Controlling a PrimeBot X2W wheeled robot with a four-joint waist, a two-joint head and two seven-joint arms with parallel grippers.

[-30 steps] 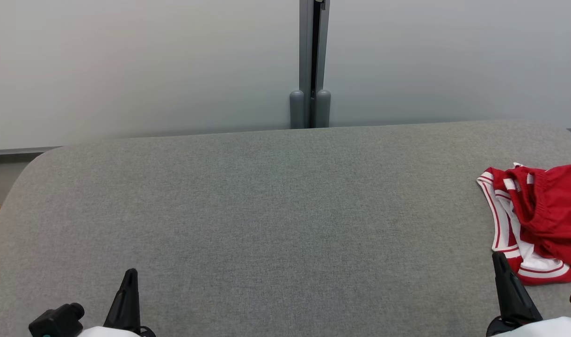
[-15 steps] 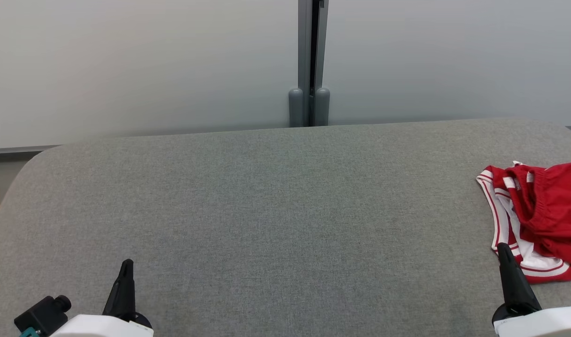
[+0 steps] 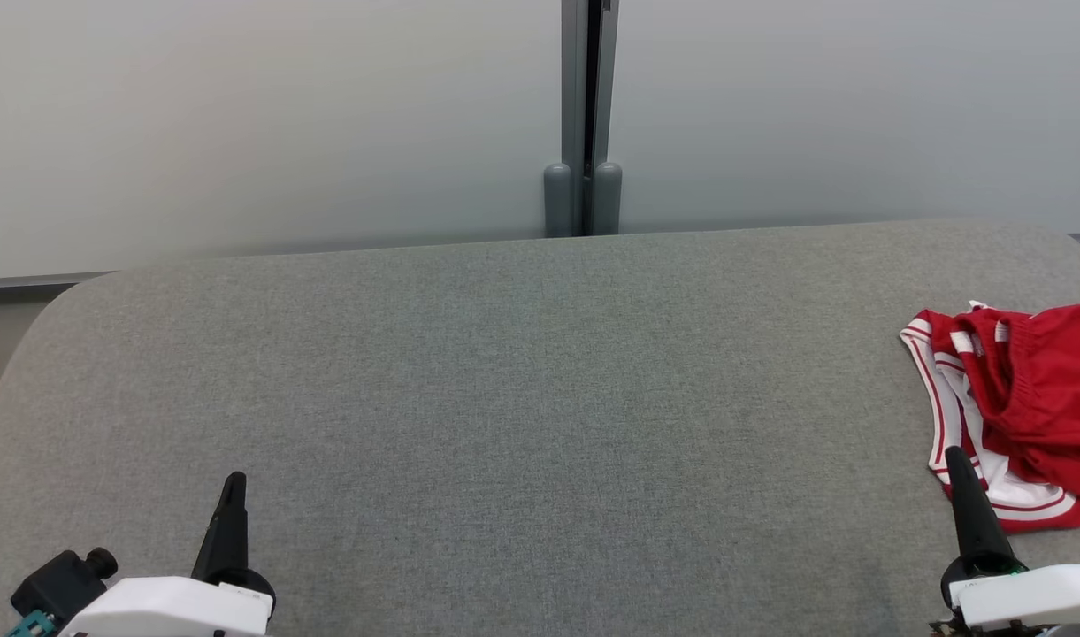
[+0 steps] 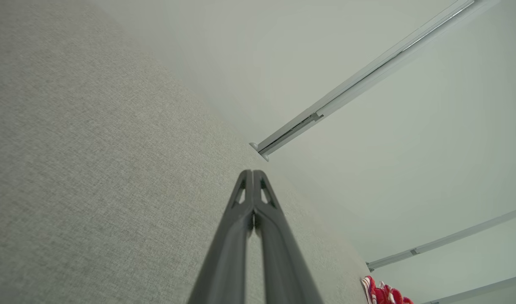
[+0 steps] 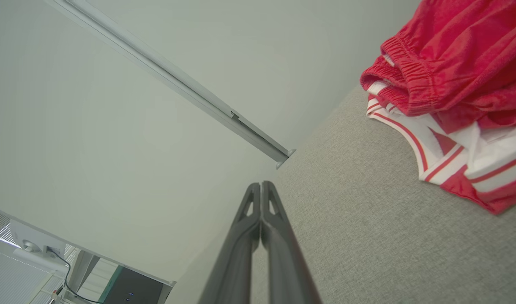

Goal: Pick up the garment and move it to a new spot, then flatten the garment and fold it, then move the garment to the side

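Observation:
The garment (image 3: 1026, 407) is red with white and red striped trim, bunched in a heap at the right edge of the grey table (image 3: 522, 389). It is large at the upper right of the right wrist view (image 5: 448, 88) and tiny at the bottom of the left wrist view (image 4: 382, 292). My right gripper (image 3: 953, 460) is shut and empty, its tip at the heap's near-left hem; whether it touches the cloth I cannot tell. My left gripper (image 3: 234, 482) is shut and empty at the near left, far from the garment.
A pale partition wall (image 3: 265, 124) with a grey vertical post (image 3: 584, 115) runs behind the table's far edge. The table has rounded corners; floor shows past its left corner (image 3: 0, 327).
Both arms have come further into the head view, their white wrists now showing, and the fingertips have risen a little. The garment lies as before.

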